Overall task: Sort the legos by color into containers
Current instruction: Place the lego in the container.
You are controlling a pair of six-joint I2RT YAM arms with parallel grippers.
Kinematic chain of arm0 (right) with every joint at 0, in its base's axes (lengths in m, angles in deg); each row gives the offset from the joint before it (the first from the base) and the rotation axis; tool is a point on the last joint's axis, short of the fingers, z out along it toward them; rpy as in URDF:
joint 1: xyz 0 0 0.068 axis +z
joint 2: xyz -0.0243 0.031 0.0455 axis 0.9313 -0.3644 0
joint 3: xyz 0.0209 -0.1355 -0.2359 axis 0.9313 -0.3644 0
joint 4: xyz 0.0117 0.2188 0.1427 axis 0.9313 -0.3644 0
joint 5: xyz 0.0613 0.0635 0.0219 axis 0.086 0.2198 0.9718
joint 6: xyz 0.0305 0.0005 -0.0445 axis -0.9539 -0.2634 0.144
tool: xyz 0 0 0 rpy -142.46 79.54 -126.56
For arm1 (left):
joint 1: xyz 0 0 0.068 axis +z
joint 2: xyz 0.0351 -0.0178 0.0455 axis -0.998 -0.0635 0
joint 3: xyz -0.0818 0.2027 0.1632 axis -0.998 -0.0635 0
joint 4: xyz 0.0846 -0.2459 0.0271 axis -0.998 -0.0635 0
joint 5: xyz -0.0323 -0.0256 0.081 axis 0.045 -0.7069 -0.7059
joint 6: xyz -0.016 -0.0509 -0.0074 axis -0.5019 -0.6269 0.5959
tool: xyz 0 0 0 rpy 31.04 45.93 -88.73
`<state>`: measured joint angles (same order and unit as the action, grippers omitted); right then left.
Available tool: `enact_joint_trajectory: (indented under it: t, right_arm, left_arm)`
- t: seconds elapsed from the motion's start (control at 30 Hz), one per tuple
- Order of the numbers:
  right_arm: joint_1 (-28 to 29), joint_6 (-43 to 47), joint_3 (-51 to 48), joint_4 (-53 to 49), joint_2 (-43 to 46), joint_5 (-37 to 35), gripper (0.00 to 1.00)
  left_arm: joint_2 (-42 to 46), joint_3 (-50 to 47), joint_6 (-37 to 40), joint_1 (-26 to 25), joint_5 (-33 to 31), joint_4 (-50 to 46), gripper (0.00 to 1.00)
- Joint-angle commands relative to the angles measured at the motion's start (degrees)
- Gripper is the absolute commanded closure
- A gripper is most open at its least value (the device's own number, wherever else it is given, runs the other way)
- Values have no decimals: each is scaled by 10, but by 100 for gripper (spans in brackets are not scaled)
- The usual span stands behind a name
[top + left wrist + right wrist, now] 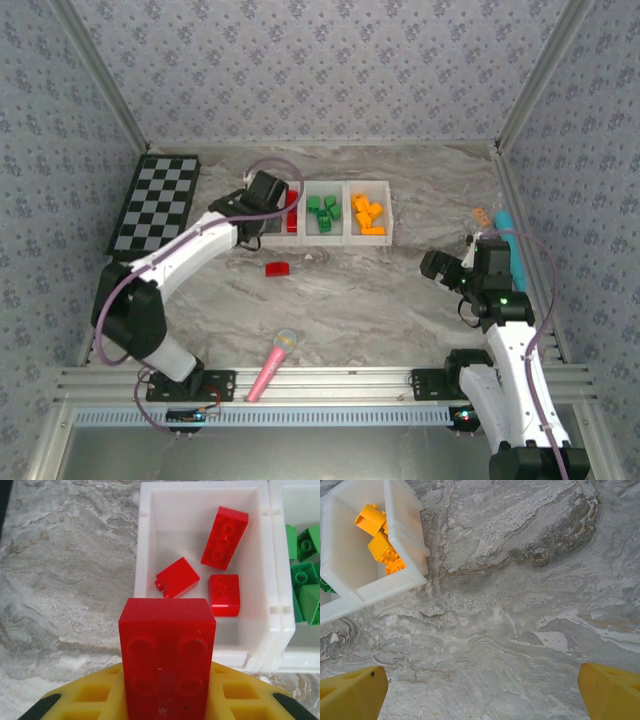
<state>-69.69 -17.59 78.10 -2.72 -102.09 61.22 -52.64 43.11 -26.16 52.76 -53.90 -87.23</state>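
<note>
My left gripper (167,697) is shut on a red lego (167,655), studs facing the camera, held just in front of the near rim of the left container (142,555). Three red legos (225,530) lie inside that bin. From above, the left gripper (278,208) hangs over the left end of the row of three white containers (389,215); green legos (323,212) fill the middle bin and orange legos (367,215) the right one. One red lego (277,268) lies on the table in front of the bins. My right gripper (433,266) is open over bare table (482,695).
A black-and-white checkerboard (155,205) lies at the left. A pink microphone toy (272,365) lies by the front rail. A teal object (512,245) and a small tan piece (482,215) sit by the right wall.
</note>
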Motion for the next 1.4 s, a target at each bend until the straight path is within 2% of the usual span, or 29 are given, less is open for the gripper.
enact_joint_trajectory:
  t: [0.0,0.17,0.37,0.73,0.9,1.2,1.37]
  right_arm:
    - [-4,-3,-2,5,5,7,0]
    - [-4,-2,0,2,8,11,0]
    - [-4,-3,-2,5,7,11,1]
    - [-16,-3,-3,15,-1,15,0]
    - [-17,-3,-3,15,-2,14,0]
    - [-21,-2,-4,18,-4,12,1]
    - [-21,-3,-4,16,-5,10,0]
  left_arm:
    - [-39,62,11,12,41,-33,69]
    - [-114,124,31,30,82,-40,69]
    - [-188,182,43,41,104,-77,69]
    - [-255,212,56,49,126,-71,63]
    - [-249,204,59,52,124,-52,49]
    - [-185,174,73,53,115,-20,46]
    - [-118,127,81,51,132,10,36]
